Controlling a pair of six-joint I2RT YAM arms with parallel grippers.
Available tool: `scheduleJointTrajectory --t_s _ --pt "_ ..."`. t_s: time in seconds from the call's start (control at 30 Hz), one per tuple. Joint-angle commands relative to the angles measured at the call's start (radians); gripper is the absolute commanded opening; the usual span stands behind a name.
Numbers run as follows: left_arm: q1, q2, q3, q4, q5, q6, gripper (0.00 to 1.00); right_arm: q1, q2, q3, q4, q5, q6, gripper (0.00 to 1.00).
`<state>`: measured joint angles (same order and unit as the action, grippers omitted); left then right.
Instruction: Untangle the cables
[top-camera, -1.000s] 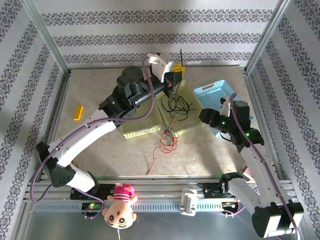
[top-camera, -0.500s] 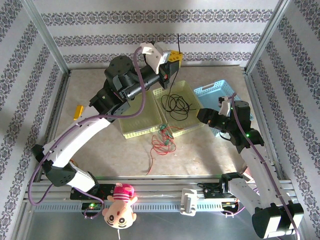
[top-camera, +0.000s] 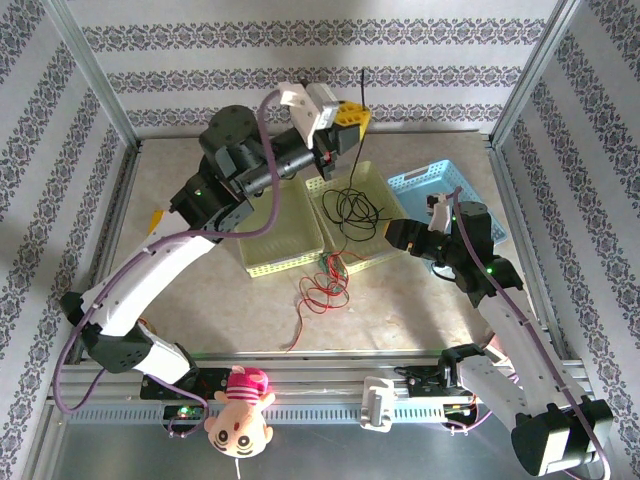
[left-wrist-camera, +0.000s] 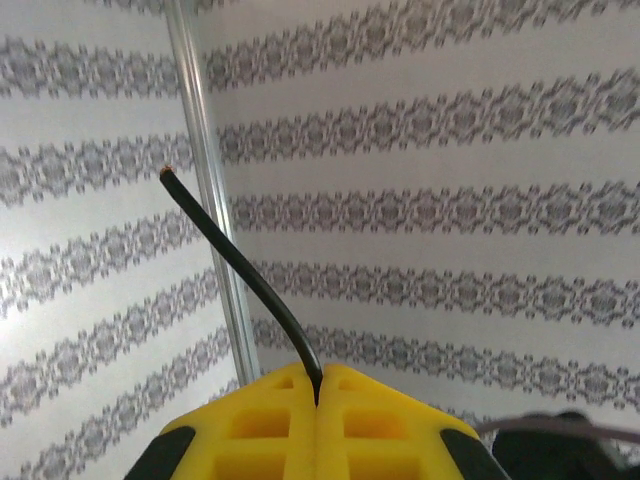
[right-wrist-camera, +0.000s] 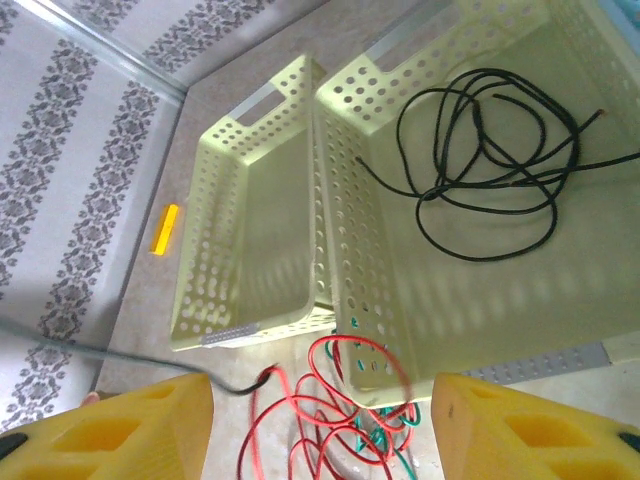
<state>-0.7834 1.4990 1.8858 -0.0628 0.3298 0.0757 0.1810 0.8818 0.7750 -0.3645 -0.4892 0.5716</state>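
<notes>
Cables (top-camera: 349, 209) are half sorted: your left pincer (left-wrist-camera: 318, 395) pinches the black one (left-wrist-camera: 250, 281), your right pincer (right-wrist-camera: 320, 385) gapes empty, and the red and green ones (top-camera: 325, 285) lie tangled at the basket's (right-wrist-camera: 335, 200) six o'clock.

Matt perforated plastic basket (right-wrist-camera: 345, 235), smooth rubbery black cable (left-wrist-camera: 228, 250)

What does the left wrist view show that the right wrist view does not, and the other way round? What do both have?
Left wrist view: the left gripper is shut on a black cable, whose free end rises in front of the wallpaper.

Right wrist view: the right gripper is open above the table. There are two pale yellow baskets, with black loops lying in one. Red cables and a green cable lie beside them, and a yellow block farther off.

Both: yellow fingers, black cable, striped wallpaper.
</notes>
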Motion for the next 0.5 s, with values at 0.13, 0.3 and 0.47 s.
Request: scheduleJointTrajectory --t_s 0.13,0.3,0.47 --pt "0.010 -0.009 0.059 0.034 -0.083 0.004 0.00 -0.008 -0.015 -0.037 0.015 0.063 0.030 0.59" --pt "0.010 0.050 0.035 -0.001 -0.118 -0.028 0.00 -0.013 -0.023 -0.034 0.003 0.066 0.024 0.59" --pt "0.045 0.141 0.022 0.043 -0.100 -0.100 0.00 -0.019 -0.023 -0.031 0.000 0.064 0.024 0.59"
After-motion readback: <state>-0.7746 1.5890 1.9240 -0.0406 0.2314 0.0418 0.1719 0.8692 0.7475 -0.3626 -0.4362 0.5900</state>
